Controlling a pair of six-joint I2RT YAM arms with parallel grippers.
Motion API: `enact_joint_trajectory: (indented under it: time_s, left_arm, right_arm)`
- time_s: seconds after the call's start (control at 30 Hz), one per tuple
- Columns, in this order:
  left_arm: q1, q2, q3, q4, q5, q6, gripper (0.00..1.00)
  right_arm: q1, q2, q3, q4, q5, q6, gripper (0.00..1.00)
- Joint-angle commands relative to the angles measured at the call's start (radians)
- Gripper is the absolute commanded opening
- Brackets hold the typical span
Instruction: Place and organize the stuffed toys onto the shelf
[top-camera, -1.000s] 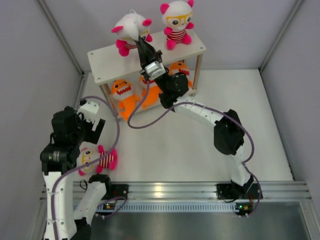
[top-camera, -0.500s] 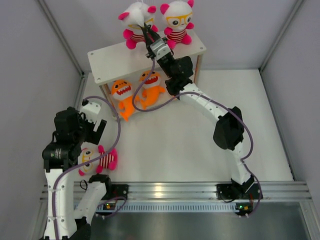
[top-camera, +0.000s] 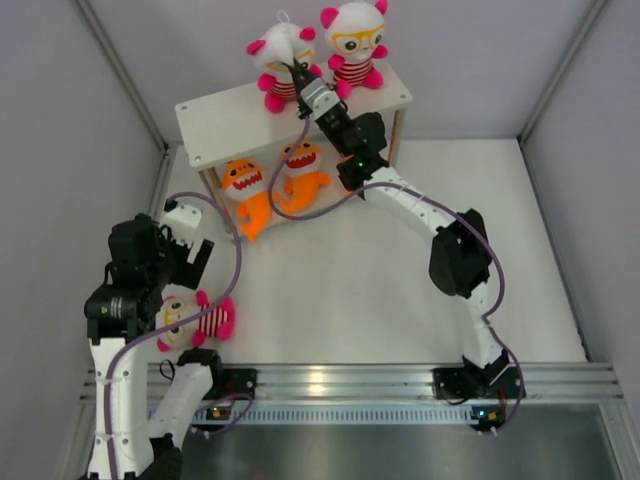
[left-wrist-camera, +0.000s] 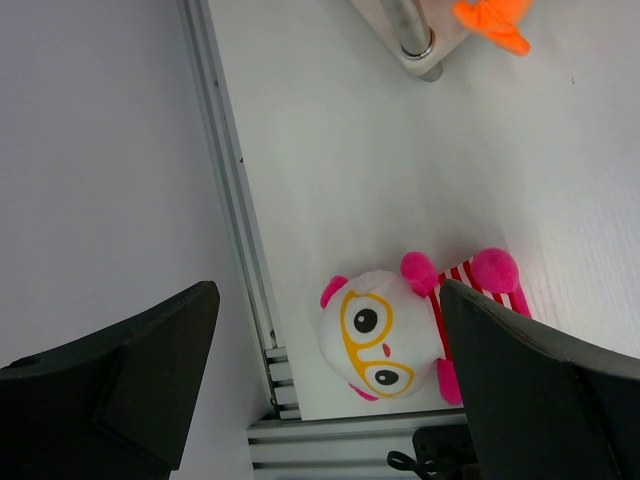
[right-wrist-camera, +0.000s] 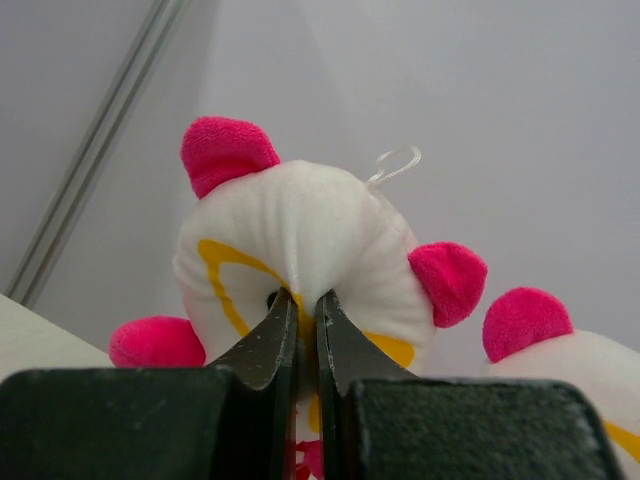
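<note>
My right gripper is shut on the face of a white doll, pinching the plush over the shelf's top board. A second doll sits upright just to its right on that board. Three orange sharks stand on the lower board. A third doll lies on the table at the front left. My left gripper hangs open above it, its dark fingers on either side of the doll's head in the wrist view.
Grey walls close in on both sides and behind the shelf. A metal rail runs along the near edge. A shelf post foot and a shark's tail show at the top of the left wrist view.
My right arm has carried the held doll right and back, and it now sits close beside the other doll on the top board. The left arm has barely moved.
</note>
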Motion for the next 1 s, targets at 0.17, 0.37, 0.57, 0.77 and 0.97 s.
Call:
enact_joint_trajectory:
  time_s: [0.17,0.37,0.57,0.77,0.97]
  left_arm:
    - [0.006,-0.008,-0.008,0.024,0.000,0.008,0.99]
    - [0.006,-0.009,-0.006,0.024,0.000,0.006,0.98]
    - [0.006,-0.009,-0.006,0.023,0.000,0.011,0.99]
    - [0.006,-0.009,-0.006,0.024,-0.002,0.011,0.99]
    - [0.006,-0.009,-0.009,0.023,0.001,0.012,0.99]
  right_arm:
    - [-0.012,-0.091,-0.042,0.035,-0.003,0.021,0.00]
    - [-0.012,-0.110,-0.065,0.040,-0.010,0.035,0.00]
    - [-0.015,-0.093,-0.045,0.015,-0.009,0.044,0.11]
    - [-0.023,-0.090,-0.051,0.006,-0.001,0.078,0.09]
    - [-0.025,-0.062,-0.014,-0.026,-0.003,0.061,0.12]
